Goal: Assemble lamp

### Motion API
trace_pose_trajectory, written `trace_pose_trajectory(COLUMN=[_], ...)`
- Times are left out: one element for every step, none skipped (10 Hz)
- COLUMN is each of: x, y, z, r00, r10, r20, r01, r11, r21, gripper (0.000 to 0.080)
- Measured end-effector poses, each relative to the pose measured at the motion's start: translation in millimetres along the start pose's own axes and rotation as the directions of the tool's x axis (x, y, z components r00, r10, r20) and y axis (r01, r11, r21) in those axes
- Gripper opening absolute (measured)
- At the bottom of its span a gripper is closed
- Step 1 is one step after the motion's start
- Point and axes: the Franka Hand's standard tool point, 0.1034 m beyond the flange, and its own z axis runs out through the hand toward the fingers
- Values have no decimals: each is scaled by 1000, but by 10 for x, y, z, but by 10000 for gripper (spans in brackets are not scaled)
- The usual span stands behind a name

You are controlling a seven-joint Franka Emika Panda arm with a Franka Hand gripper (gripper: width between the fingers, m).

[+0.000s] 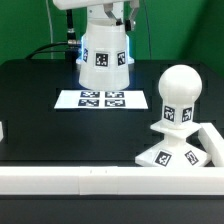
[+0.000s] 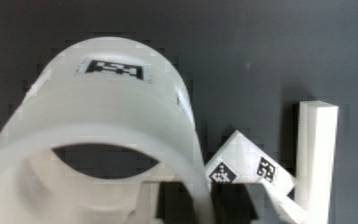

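The tapered white shade (image 1: 105, 55) with square tags hangs from my gripper (image 1: 100, 14) at the back of the table, behind the marker board (image 1: 102, 99). I cannot tell whether its lower rim touches the table. In the wrist view the shade (image 2: 105, 110) fills much of the picture's left half. My gripper (image 2: 204, 205) is shut on the shade's wall, with one dark finger (image 2: 176, 205) on each side of it. The round-headed bulb (image 1: 178, 95) stands upright on the square stepped base (image 1: 172, 152) at the exterior view's right. A tagged white corner of the base (image 2: 250, 165) shows beside the shade.
A white rail-like wall (image 1: 100, 181) runs along the front of the table and turns back beside the base; it also shows in the wrist view (image 2: 314, 150). A small white piece (image 1: 2, 130) sits at the exterior view's left edge. The table top is black.
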Motion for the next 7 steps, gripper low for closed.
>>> trace_pose_trajectory(x=[44, 153, 228, 306, 397, 483, 575], y=[-163, -360, -527, -627, -695, -808, -912], z=[-100, -209, -321, -448, -557, -668, -734], r00=[1000, 1000, 1000, 1000, 1000, 1000, 999], r10=[-7, -16, -2, -7, 1, 18, 23], r20=[3, -21, -28, -21, -24, -19, -23], r01=[7, 17, 3, 8, 0, -17, -22], r11=[1000, 1000, 1000, 1000, 999, 999, 999], r21=[11, 19, 24, 30, 33, 36, 39], gripper=[47, 47, 47, 47, 47, 47, 47])
